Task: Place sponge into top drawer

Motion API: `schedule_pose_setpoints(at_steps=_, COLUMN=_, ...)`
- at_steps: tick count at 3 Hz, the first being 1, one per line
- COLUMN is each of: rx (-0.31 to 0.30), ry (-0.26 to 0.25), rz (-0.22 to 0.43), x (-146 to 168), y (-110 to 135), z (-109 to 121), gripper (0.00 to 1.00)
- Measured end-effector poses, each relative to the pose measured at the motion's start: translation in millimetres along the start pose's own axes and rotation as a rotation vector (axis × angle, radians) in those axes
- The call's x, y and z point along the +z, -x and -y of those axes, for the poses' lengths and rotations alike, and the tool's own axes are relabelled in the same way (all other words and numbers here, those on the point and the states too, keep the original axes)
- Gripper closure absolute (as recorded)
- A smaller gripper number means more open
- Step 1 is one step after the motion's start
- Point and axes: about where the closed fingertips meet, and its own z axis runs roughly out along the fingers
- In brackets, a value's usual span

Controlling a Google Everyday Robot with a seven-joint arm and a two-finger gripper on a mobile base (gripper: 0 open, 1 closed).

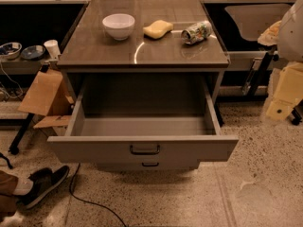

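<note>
The pale yellow sponge (158,29) lies on the cabinet top (104,51), between a white bowl (119,25) and a crushed drink can (196,32). The top drawer (142,148) is pulled wide open below the cabinet top, and its grey inside holds nothing that I can see. Its flat front panel carries a dark handle (145,150). My arm hangs at the right edge of the view, with the gripper (280,107) higher than the cabinet top, well right of the drawer and far from the sponge. It holds nothing that I can see.
A narrower lower drawer front (150,165) sits under the open drawer. Cardboard (43,94) leans at the cabinet's left. A person's shoe (42,186) and a cable (90,202) are on the floor at the lower left. Bowls (21,51) stand on a shelf at the left.
</note>
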Motion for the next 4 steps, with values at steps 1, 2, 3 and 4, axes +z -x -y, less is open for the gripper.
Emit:
schedule_pose_setpoints(at_steps=1, rx=0.000, ry=0.000, rz=0.000, x=0.0, y=0.0, z=0.0, gripper=0.00)
schedule_pose_setpoints(at_steps=2, rx=0.017, ry=-0.006, rz=0.032, x=1.3, y=3.4, z=4.4, gripper=0.00)
schedule_pose_setpoints(at_steps=3, rx=0.068, ry=-0.020, rz=0.101, x=14.5, y=16.8, z=27.6, gripper=0.00)
schedule_pose_setpoints(at_steps=4, rx=0.233, ry=-0.075, rz=0.227, x=41.6, y=42.9, z=78.2, gripper=0.00)
